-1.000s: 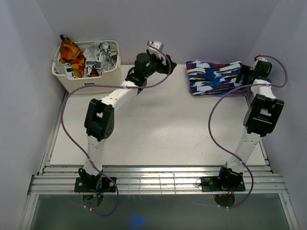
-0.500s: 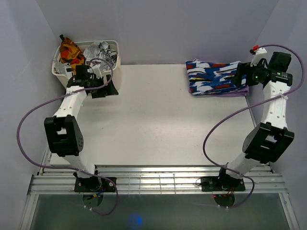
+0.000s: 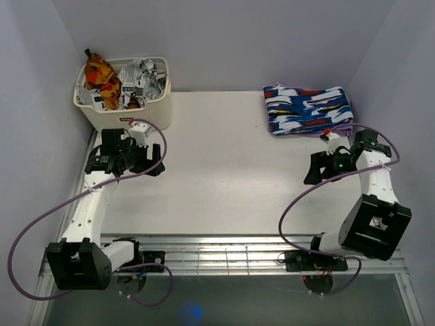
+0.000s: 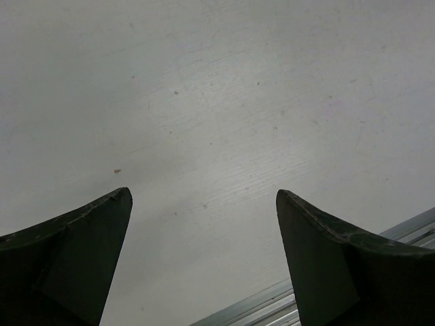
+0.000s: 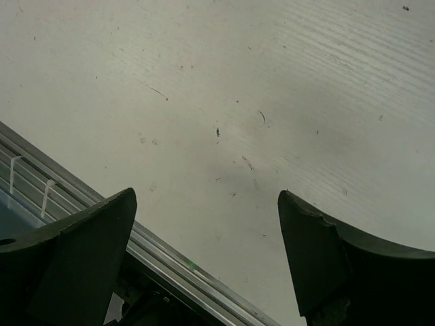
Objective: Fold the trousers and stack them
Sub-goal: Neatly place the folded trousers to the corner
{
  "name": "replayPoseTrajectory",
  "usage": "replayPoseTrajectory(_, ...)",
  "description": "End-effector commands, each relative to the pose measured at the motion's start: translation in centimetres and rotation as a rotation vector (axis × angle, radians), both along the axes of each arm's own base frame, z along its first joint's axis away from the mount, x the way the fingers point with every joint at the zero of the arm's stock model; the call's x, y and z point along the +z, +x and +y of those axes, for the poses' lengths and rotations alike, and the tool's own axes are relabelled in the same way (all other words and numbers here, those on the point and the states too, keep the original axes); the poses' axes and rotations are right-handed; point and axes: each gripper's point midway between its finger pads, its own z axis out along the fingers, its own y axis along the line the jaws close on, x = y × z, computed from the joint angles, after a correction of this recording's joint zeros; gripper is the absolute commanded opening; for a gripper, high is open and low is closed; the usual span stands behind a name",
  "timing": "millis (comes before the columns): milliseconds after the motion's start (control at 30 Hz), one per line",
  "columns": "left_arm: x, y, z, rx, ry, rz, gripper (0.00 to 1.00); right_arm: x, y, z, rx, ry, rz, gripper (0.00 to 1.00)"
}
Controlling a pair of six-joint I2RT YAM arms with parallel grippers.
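Far left, the basket (image 3: 158, 95) sits in the corner with orange-red and black-and-white printed clothes (image 3: 119, 81) piled in it. Just in front of it is my left gripper (image 3: 155, 160), fingers spread wide with nothing between them; its wrist view shows only bare table (image 3: 224, 170). Across the middle there's nothing to handle.

On the right, the right gripper (image 3: 310, 171) is also spread wide and empty over bare tabletop. The trousers (image 3: 307, 109) lie folded in the far right corner, on a lilac garment (image 3: 338, 129) whose edge peeks out at the near right. Their long axis runs left to right. They lie straight beyond the right gripper, towards the far edge and near it, but well apart from the left gripper. The right arm is clearly the closer one, though its fingers point away, towards the table's middle.

A second ago the right gripper was at the trousers' right end and the left arm reached towards the far middle. Half a second ago the left was at the basket. Both have since pulled back to their own sides, and the bundle hasn't shifted. To me the fold-and-stack looks finished.
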Motion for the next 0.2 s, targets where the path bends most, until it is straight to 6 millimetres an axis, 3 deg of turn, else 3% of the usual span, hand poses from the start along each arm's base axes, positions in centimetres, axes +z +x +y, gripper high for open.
replayPoseTrajectory(0, -2.24, -0.99, 1.03, 0.016, 0.053, 0.068, 0.98, 1.57, 0.16, 0.07, 0.039, -0.051, -0.116, 0.90)
replayPoseTrajectory(167, -1.70, -1.27, 0.49, -0.006, 0.030, 0.054, 0.98, 1.67, -0.07, -0.40, 0.030, -0.092, -0.123, 0.90)
